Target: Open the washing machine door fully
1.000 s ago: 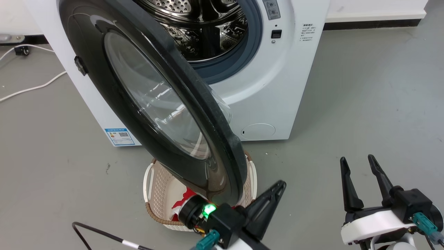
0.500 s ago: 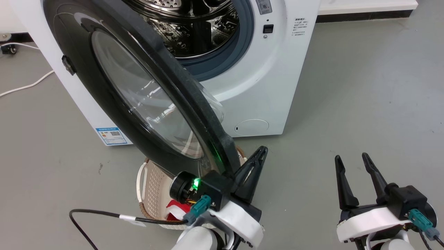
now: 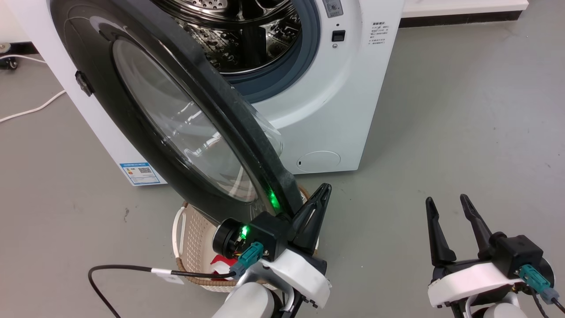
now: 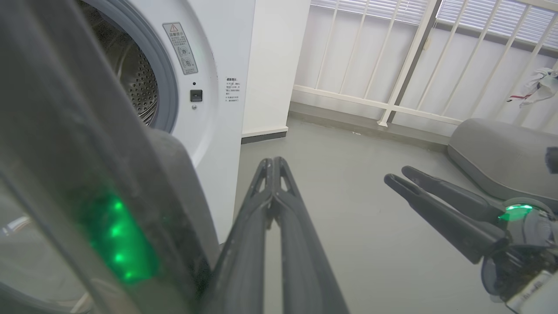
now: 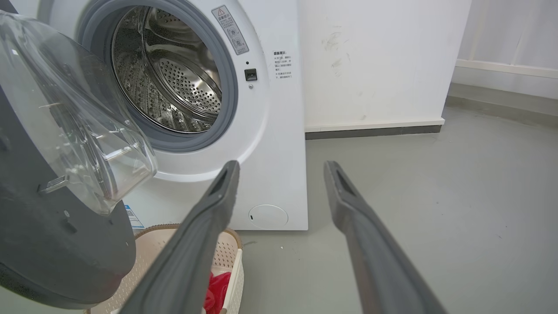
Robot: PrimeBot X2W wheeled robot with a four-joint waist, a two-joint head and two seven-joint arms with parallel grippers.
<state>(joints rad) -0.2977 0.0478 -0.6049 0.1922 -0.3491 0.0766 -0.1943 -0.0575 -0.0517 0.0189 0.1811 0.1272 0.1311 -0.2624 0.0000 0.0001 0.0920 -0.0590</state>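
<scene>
Grippers first, nearest the head camera: the left gripper [image 3: 323, 192] has its two fingers pressed together with nothing between them, forming one dark wedge that lies along the machine-facing side of the door's lower free edge. Its wrist view shows the closed fingers [image 4: 263, 205] just beside the thick rim; actual contact I cannot confirm. The right gripper [image 3: 446, 199] hangs well apart at the robot's right, jaws parted and empty, above bare grey floor [image 3: 463, 110]. A cream laundry basket [image 3: 193, 229] with a red cloth [image 3: 219, 258] in it sits on the floor directly under the door's lower edge. The washing machine door [image 3: 176, 128] stands swung out from the machine front, hinged on the robot's left, glossy face turned towards the left and glass bowl towards the machine; by my estimate it is around half open, not fully. Behind it the white washing machine [image 3: 353, 110] shows its steel drum [image 3: 238, 39] uncovered, grey ring partly visible. Step in hand, as I judge it: pushing the door outward from inside the rim with the closed left fingers. Next move calls for a sweep to the robot's left that follows the door's arc about the hinge, keeping the fingers bearing on the rim so they do not slip off, with the wrist held clear of the basket.
</scene>
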